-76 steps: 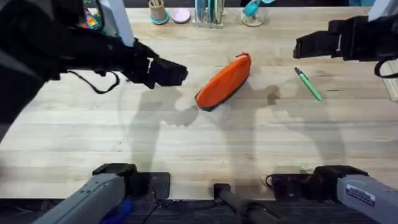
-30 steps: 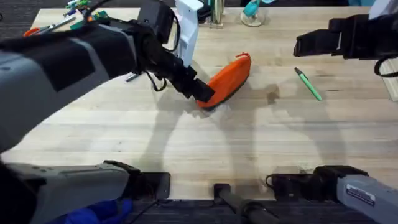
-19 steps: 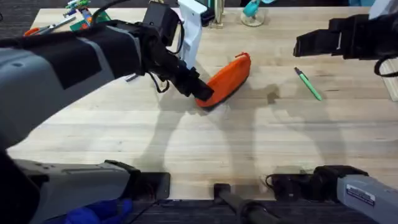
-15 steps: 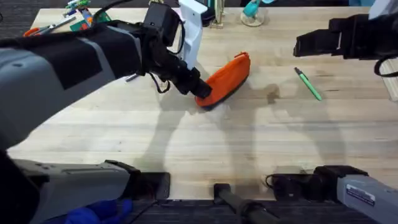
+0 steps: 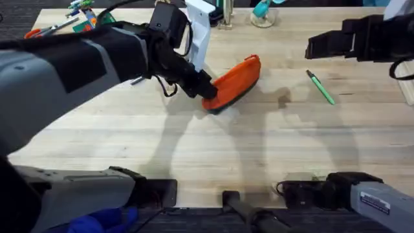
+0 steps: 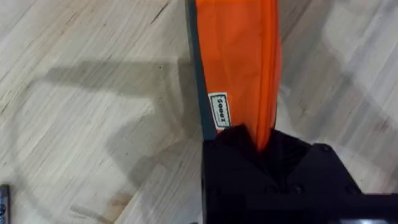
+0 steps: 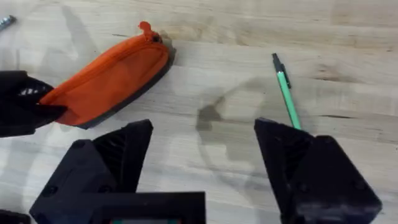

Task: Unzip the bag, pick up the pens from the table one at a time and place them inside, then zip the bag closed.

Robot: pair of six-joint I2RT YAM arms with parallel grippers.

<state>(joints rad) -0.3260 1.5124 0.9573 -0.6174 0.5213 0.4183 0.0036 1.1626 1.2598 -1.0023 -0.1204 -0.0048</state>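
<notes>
Left hand (image 5: 202, 90) is clamping the near end of the bag (image 5: 234, 82), which is lying diagonally mid-tabletop (image 5: 213, 149). Soft orange fabric, dark grey base, zipper along the top ridge; small white sewn tag (image 6: 219, 111) is showing print too small to read. Right hand (image 7: 202, 155) is hovering with fingers apart, above the slim green pen (image 5: 321, 87). Tabletop is light wood planks.

Open desk around the orange bag (image 5: 234, 81), one end taken.

The left tool (image 5: 206, 92) is clamped on the bag's near-left end, its arm blocking that side. Bare desk (image 5: 259, 149) lies in front of the bag. To the bag's right lies a green pen (image 5: 320, 87), with clear wood between them; the spread-fingered right tool (image 7: 202, 168) hangs above that stretch. Cups and holders (image 5: 194, 13) stand behind the bag.
</notes>
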